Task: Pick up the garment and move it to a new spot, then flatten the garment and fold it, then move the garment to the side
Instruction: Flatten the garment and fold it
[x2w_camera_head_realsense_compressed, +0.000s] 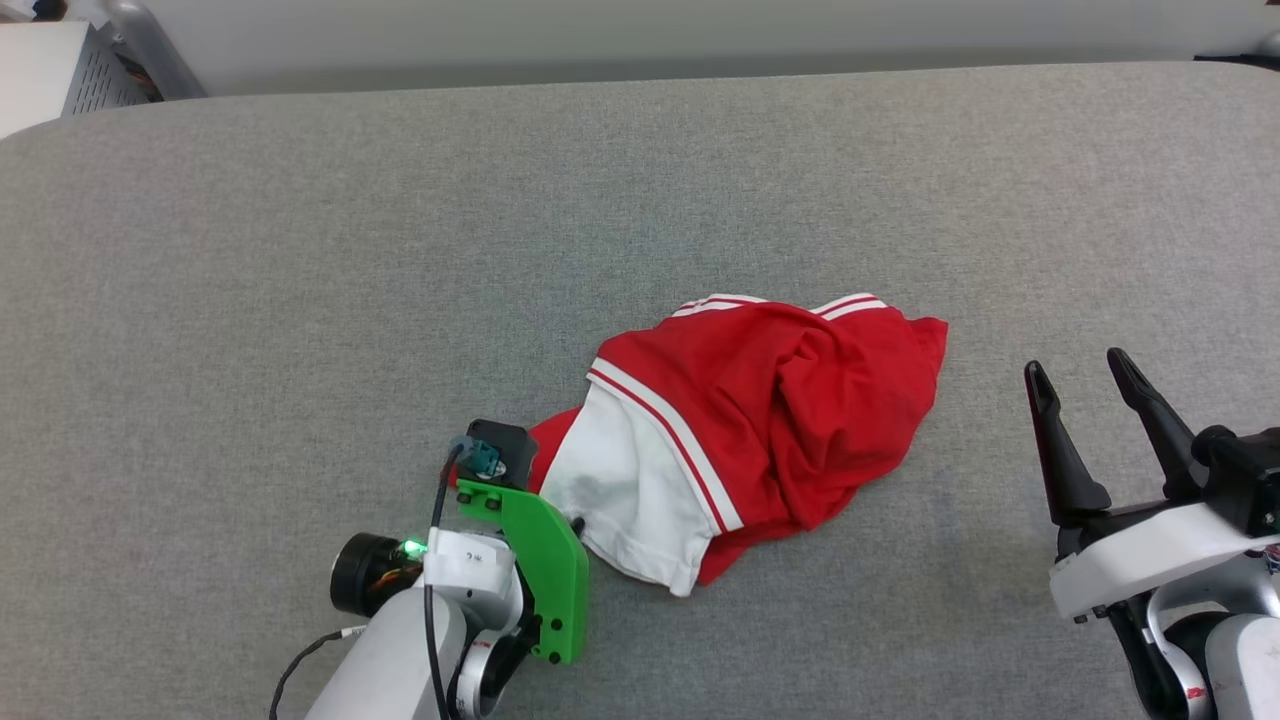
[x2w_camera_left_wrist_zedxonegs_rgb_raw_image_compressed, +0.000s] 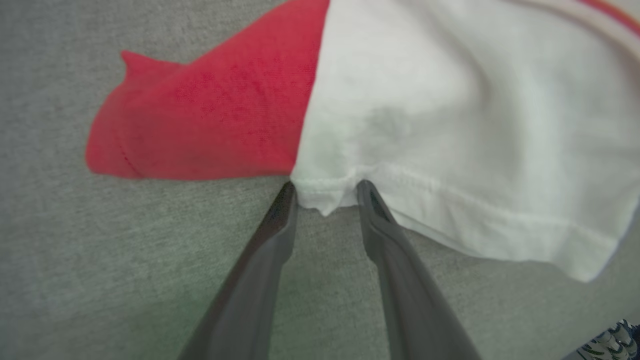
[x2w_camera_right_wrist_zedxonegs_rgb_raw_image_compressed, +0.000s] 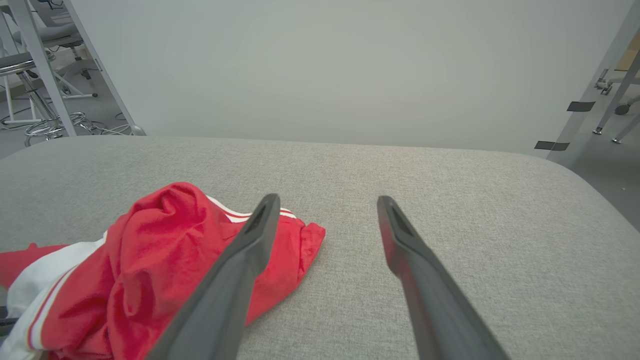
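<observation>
A grey cloth-covered table (x2w_camera_head_realsense_compressed: 300, 250) spread wide under the garment (x2w_camera_head_realsense_compressed: 780, 400) and reached far beyond it on every side. The garment lay on it in a crumpled heap, red body bunched up, striped trim along its far edge and one white sleeve (x2w_camera_head_realsense_compressed: 630, 470) spilling out on its near-left side. A flat red flap (x2w_camera_left_wrist_zedxonegs_rgb_raw_image_compressed: 200, 125) stuck out from under that sleeve.

The left arm, with a green bracket (x2w_camera_head_realsense_compressed: 545, 560) at its wrist, reached in at the garment's near-left corner. The right gripper (x2w_camera_head_realsense_compressed: 1077, 362) hovered well apart from the garment, off its right side and above the table. Its fingers (x2w_camera_right_wrist_zedxonegs_rgb_raw_image_compressed: 250, 250) were spread wide, with nothing between them.

The left gripper (x2w_camera_left_wrist_zedxonegs_rgb_raw_image_compressed: 325, 192) was down at the sleeve's hem (x2w_camera_left_wrist_zedxonegs_rgb_raw_image_compressed: 450, 200). Its fingers stood partly open, one tip on each side of the hem's puckered corner, and that bit of cloth lay between them on the table.
</observation>
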